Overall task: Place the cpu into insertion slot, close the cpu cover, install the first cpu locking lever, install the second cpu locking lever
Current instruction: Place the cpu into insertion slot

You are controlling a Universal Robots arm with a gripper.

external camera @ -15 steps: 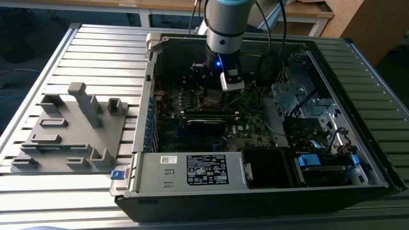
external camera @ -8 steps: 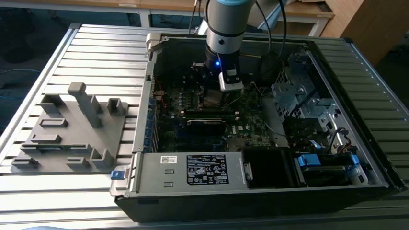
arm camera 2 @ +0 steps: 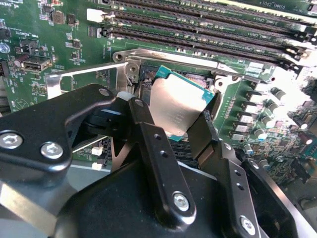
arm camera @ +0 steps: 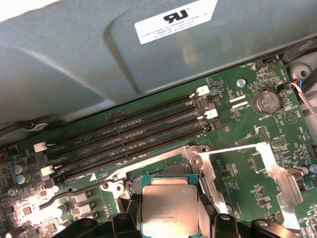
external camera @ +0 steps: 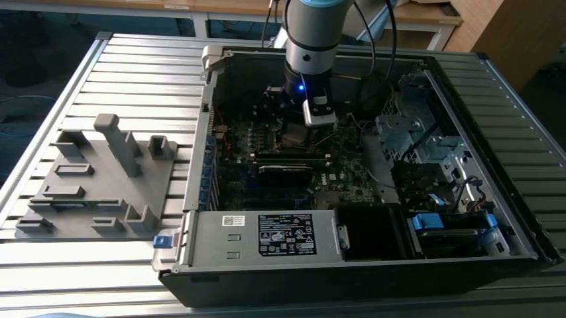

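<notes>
Currently gripper [arm camera 2: 171, 118] clamped on the cpu [arm camera 2: 182, 101]: matte black fingers [arm camera 2: 140, 121] pinch two opposite edges of the flat square chip, which has a dull brushed-silver top and a teal border. Chip tilted, held over the insertion slot [arm camera: 171, 171], a dark square socket with a silvery rim in the green board [arm camera: 237, 163]; contact unclear. Long black memory slots [arm camera: 133, 134] just beside. Exterior view: arm [external camera: 311, 40] at far middle of open case [external camera: 354, 278].

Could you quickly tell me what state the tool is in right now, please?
The tool is shut on the cpu, at the insertion slot.
</notes>
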